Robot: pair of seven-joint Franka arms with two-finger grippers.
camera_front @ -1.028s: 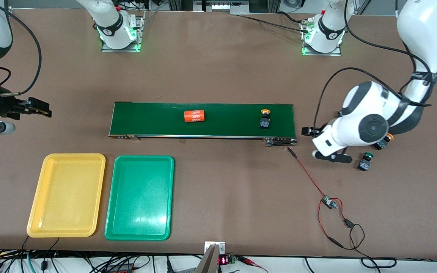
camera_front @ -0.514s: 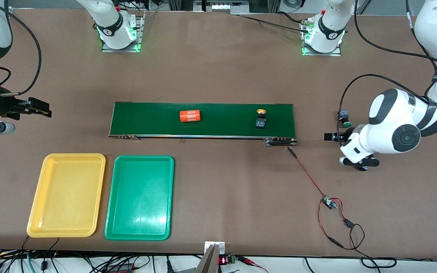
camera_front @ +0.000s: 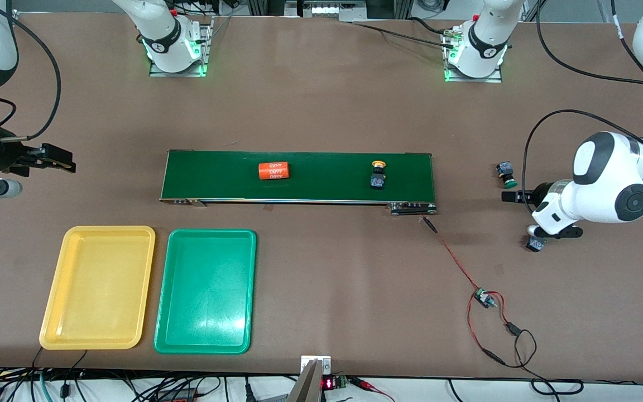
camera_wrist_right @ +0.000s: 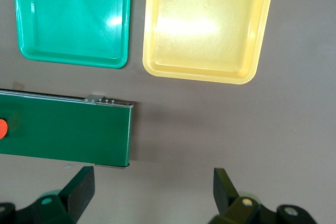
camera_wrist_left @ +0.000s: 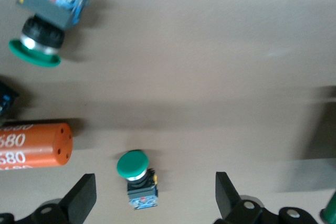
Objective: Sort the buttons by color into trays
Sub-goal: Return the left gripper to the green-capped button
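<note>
in the front view my left gripper (camera_front: 514, 196) hangs over the table toward the left arm's end, past the conveyor belt (camera_front: 299, 176); a green button (camera_front: 505, 172) lies just beside it, farther from the camera, a second button (camera_front: 534, 244) half hidden under my wrist. a yellow button (camera_front: 378, 174) rides the belt; the yellow tray (camera_front: 53, 329) and green tray (camera_front: 165, 340) lie empty. my right gripper (camera_front: 56, 159) waits, released. in the left wrist view my fingers (camera_wrist_left: 81, 200) stand spread, a green button (camera_wrist_left: 137, 179) lying between them, its long axis along the fingers, so i judge this arm nearer. the right wrist view shows both trays.
</note>
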